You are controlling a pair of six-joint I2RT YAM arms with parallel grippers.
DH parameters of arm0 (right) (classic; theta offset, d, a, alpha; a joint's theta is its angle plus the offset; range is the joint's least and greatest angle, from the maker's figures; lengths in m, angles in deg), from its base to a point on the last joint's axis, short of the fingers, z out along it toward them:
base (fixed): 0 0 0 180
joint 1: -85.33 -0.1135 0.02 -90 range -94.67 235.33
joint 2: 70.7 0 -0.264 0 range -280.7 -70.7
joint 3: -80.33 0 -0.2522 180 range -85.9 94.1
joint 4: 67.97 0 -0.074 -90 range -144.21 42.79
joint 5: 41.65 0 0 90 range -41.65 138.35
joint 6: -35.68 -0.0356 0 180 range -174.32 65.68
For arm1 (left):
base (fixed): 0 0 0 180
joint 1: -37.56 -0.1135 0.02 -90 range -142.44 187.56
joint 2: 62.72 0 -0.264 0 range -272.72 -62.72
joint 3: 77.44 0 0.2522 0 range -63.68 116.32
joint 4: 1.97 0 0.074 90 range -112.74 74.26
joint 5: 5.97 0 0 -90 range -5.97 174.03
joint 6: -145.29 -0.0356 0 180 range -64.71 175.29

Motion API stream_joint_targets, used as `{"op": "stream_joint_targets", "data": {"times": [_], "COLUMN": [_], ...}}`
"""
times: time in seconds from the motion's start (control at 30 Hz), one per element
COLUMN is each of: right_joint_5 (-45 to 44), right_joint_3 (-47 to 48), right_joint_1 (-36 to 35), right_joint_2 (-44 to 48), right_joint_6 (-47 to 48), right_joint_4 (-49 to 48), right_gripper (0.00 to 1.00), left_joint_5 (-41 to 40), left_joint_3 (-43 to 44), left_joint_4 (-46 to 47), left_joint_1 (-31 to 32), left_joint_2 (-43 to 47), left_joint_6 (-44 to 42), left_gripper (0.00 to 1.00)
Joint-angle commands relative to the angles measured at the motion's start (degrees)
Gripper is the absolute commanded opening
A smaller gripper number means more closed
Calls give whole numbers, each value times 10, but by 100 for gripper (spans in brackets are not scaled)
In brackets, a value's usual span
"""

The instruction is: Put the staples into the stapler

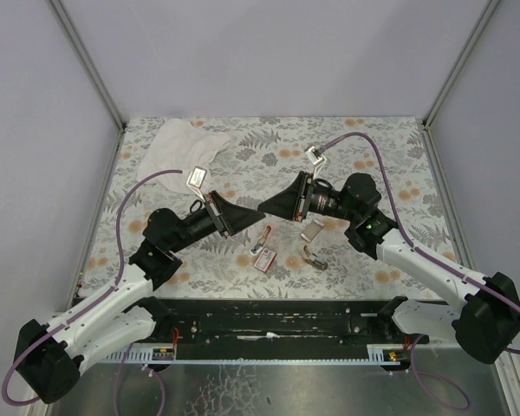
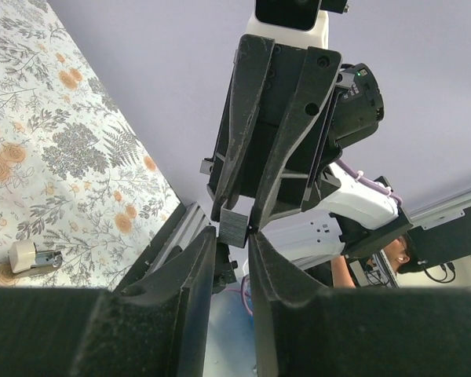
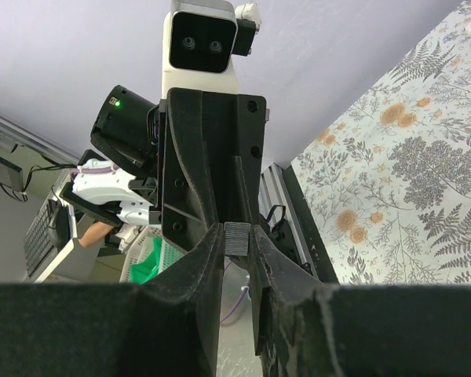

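Pinching the staple strip (image 3: 237,239) in the right gripper (image 1: 264,206), aloft just left of the stapler (image 1: 312,231), with left gripper (image 2: 232,239) narrowly flanking it, grip unclear.

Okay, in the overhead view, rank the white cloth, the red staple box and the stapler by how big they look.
1. white cloth, clearly largest.
2. red staple box and stapler: look alike, can't rank them.

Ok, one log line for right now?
right pincer: holds grey staple strip in mid-air | left pincer: tips at strip, grip unclear | stapler, red staple box: on table
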Motion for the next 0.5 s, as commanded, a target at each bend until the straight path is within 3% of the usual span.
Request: {"op": "stream_joint_targets", "data": {"times": [0.0, 0.2, 0.33, 0.47], "right_joint_5": [20, 20, 10, -5], "right_joint_3": [-1, -9, 0, 42], "right_joint_1": [0, 0, 0, 0], "right_joint_2": [13, 15, 27, 45], "right_joint_6": [-5, 1, 31, 114], "right_joint_4": [-32, -24, 22, 156], "right_gripper": [23, 25, 36, 51], "left_joint_5": [-8, -5, 10, 39], "left_joint_3": [12, 10, 6, 11], "left_joint_4": [48, 44, 27, -29], "left_joint_1": [-4, -4, -4, -4], "left_joint_2": [-1, -4, -6, -9], "left_joint_6": [5, 0, -13, -48], "left_gripper": [20, 12, 9, 7]}}
